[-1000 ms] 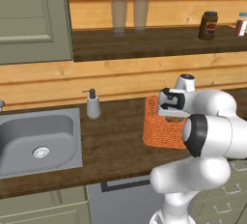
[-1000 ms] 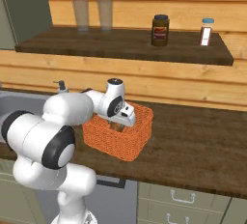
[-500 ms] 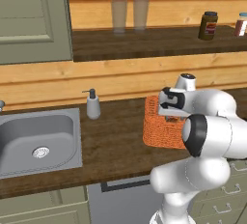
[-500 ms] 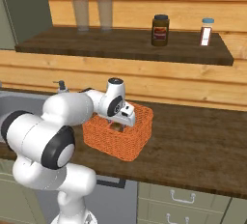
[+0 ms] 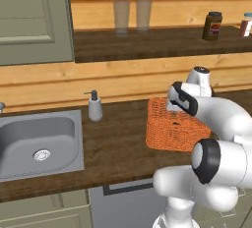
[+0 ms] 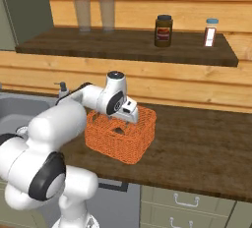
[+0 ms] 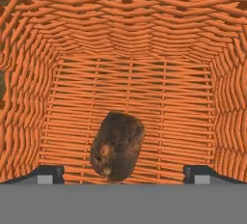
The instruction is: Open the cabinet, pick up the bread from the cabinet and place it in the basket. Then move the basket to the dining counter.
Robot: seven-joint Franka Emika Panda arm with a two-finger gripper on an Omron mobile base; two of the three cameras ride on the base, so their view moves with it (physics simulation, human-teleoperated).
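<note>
Gripper (image 7: 123, 172) is down inside the basket (image 6: 120, 137), fingers (image 7: 47, 174) spread wide, one tip each side w/ nothing pinched. Bread (image 7: 117, 145) lies on the woven basket floor btwn the two tips, closer to the one on the left in the hand view, touching neither as far as I can see. Basket sits on the dark wood worktop (image 6: 197, 148), arm reaching over its rim. Up on the shelf (image 6: 128, 46): dark jar (image 6: 163, 31) and a small shaker (image 6: 210, 32), well apart from the fingers.
</note>
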